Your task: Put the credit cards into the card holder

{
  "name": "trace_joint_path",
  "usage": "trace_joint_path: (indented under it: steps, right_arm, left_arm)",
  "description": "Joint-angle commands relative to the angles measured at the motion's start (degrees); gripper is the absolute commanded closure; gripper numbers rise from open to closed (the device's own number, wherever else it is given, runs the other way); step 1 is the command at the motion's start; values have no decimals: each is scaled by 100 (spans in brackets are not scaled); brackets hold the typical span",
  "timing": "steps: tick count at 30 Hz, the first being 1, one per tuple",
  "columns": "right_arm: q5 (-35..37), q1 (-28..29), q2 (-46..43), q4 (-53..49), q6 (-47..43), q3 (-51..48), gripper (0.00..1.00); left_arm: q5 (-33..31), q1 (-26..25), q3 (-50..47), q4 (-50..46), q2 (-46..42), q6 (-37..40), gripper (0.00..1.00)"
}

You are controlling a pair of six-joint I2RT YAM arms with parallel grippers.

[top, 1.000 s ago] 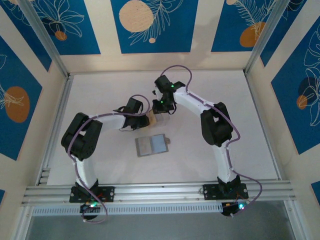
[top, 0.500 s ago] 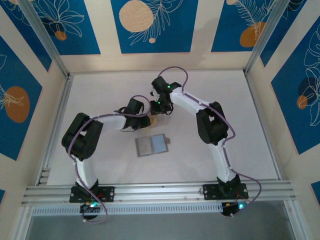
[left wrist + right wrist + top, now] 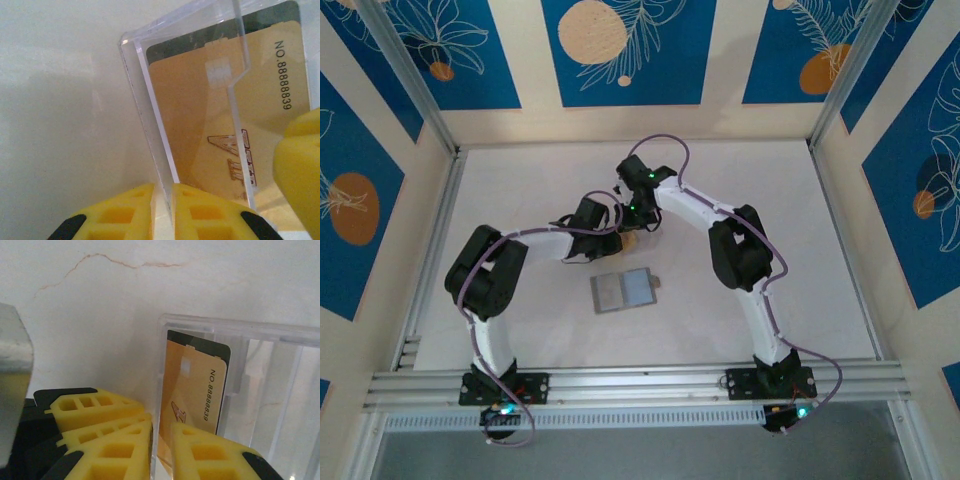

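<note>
From above I see the open card holder (image 3: 623, 290) flat on the table, apart from the left gripper (image 3: 617, 240) and right gripper (image 3: 635, 228), which meet at the clear case (image 3: 628, 240). On the left wrist view, the left gripper (image 3: 162, 192) pinches the case wall narrowly, with the tan card (image 3: 195, 115) and black card (image 3: 170, 50) inside. On the right wrist view, the right gripper (image 3: 161, 427) is nipped narrow over the wall and the tan card's edge.

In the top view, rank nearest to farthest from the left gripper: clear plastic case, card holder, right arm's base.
1. clear plastic case: clamped by the left gripper itself.
2. card holder: lying open, just below it in the view.
3. right arm's base: bottom right of the view.
</note>
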Motion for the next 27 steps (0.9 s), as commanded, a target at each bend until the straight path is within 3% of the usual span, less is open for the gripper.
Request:
trace_joint_path:
  steps: [1,20,27]
  right_arm:
    - [26,22,-38,-60,56,-10,82]
    - [1531,193,-224,-291,47,165,80]
    - [1950,251,-387,-233,10,54,73]
  left_arm:
    - [66,-72,-109,17,100,-42,85]
    - [66,-66,-182,94,152,-64,85]
    - [90,-72,-193,107,125,-60,85]
